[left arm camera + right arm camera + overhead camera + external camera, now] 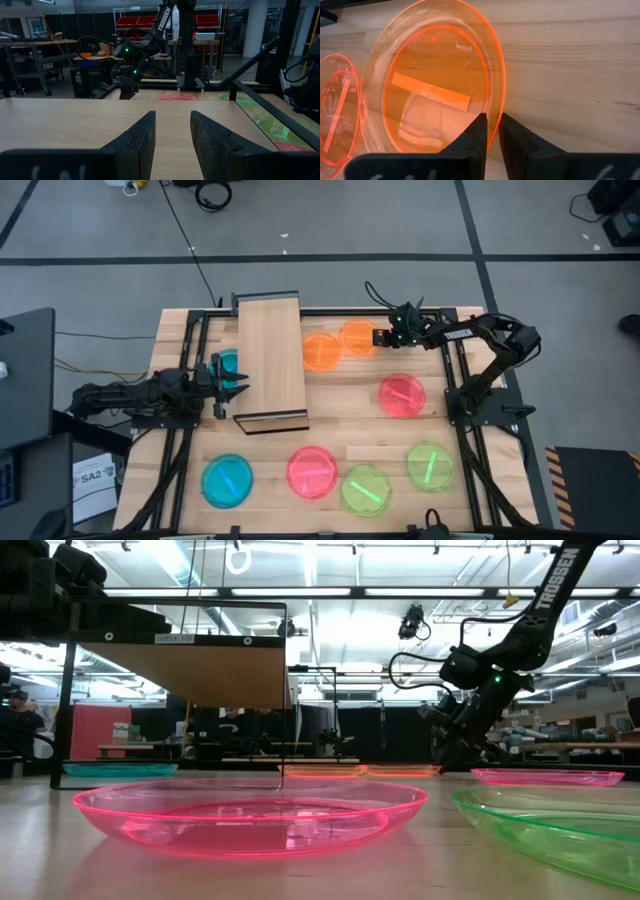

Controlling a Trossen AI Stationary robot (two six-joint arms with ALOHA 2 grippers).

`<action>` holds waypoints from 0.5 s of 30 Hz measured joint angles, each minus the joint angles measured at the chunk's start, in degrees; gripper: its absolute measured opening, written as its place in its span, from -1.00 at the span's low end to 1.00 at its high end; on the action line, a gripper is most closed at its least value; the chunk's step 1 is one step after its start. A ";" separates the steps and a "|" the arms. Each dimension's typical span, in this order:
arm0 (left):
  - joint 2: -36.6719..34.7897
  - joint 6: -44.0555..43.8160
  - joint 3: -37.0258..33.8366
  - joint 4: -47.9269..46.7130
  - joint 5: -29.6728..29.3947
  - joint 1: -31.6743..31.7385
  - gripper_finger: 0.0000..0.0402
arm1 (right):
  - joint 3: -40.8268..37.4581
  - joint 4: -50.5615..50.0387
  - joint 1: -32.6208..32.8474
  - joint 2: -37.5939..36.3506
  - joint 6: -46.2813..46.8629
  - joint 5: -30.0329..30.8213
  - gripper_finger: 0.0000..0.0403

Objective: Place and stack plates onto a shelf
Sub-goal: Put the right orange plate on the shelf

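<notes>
The right gripper (491,131) is seen at the far side of the bench (330,442), its fingers nearly closed around the rim of an orange plate (440,80), with the thin plastic edge pinched between them and the plate still flat on the wood. A second orange plate (321,351) lies touching or slightly overlapped with the first, just beside the shelf (273,358). The bite is taken only at the very edge, so the plate could be flicked out if the fingers are closed further on the curved lip, or it could swing and slip once lifted, since all its weight hangs to one side of the grip. The neighbouring orange plate may be dragged or nudged if the rims are caught together as the first is raised. On the way to the shelf, its raised dark frame could be clipped by a dangling plate. The left gripper (232,374) is held apart, jaws open and empty, at the shelf's near-left edge, above a teal plate (229,365); a crossing of the two arms over the shelf would be a collision risk. The remaining plates, two pink (401,395), (311,471), two green (430,465), (366,488) and another teal (227,481), are left spread on the bench, none yet on the shelf.
</notes>
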 joint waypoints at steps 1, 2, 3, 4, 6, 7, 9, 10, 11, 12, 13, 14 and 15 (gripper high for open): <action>0.00 0.00 0.00 0.00 0.01 0.01 -0.35 | 0.00 0.00 -0.01 0.00 0.00 0.00 -0.77; 0.00 0.00 0.00 0.00 0.01 0.00 -0.35 | 0.00 0.00 -0.02 0.00 0.00 0.00 -0.79; 0.00 0.00 0.00 0.00 0.01 0.00 -0.35 | 0.00 0.00 -0.02 0.00 0.00 0.00 -0.80; 0.00 0.00 0.00 0.00 0.00 0.00 -0.35 | 0.00 0.02 -0.02 0.00 0.00 0.00 -0.82; 0.00 0.00 0.00 0.00 0.01 -0.01 -0.35 | 0.00 0.04 -0.02 -0.04 0.00 0.00 -0.86; 0.00 0.00 0.00 0.00 0.01 0.00 -0.35 | 0.00 0.08 -0.02 -0.07 0.00 -0.01 -0.88; 0.00 0.00 0.00 0.00 0.01 0.00 -0.35 | 0.00 0.19 -0.04 -0.09 0.00 -0.02 -0.92; 0.00 0.00 0.00 0.00 0.00 0.01 -0.35 | 0.00 0.18 -0.07 -0.09 0.00 -0.02 -0.93; 0.00 0.00 0.00 0.00 0.01 0.01 -0.35 | 0.00 0.17 -0.18 -0.09 0.00 -0.03 -0.95; 0.00 0.00 0.00 0.00 0.01 0.01 -0.35 | 0.00 0.17 -0.34 -0.09 0.00 -0.07 -0.96; 0.00 0.00 0.02 0.00 0.01 0.01 -0.35 | 0.00 0.17 -0.52 -0.09 0.00 -0.13 -0.96; 0.00 0.00 0.00 0.00 0.01 0.00 -0.35 | 0.00 0.17 -0.80 -0.09 0.00 -0.13 -0.96; 0.00 0.00 0.00 0.00 -0.01 0.00 -0.35 | 0.00 0.17 -1.13 -0.09 0.00 -0.15 -0.96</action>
